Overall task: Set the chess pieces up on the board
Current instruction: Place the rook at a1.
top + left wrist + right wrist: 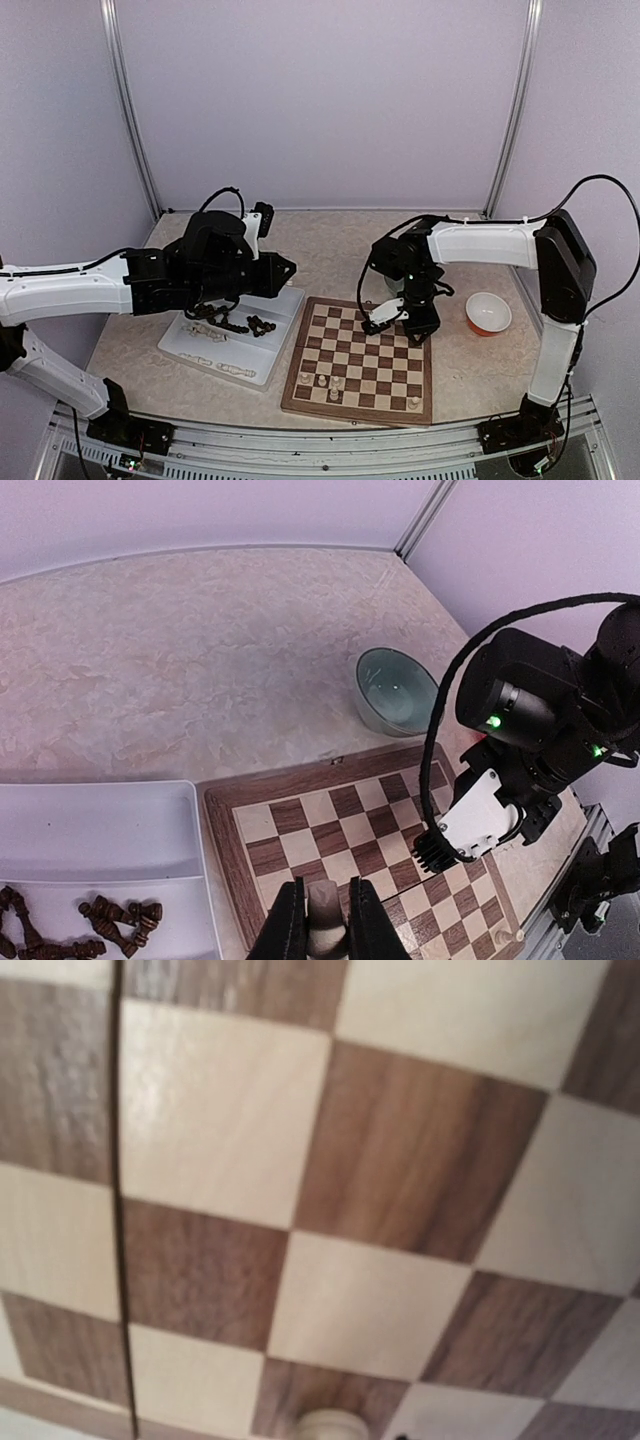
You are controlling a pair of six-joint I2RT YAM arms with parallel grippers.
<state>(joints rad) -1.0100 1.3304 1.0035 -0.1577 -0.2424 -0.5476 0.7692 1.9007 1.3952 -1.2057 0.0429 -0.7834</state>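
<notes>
Glossy wood board (400, 1150); smooth plastic tray (90, 830).

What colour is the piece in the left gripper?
Cream-white piece, clamped in the left gripper; best in left wrist view.

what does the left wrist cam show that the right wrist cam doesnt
Only the left wrist view: the left gripper shut on a cream piece, the white tray with dark pieces, a bowl on the table, and the right arm low over the board. Only the right wrist view: a close-up of its squares, with the rounded top of another cream piece at the bottom edge. Both: the board's light and dark checks.
</notes>
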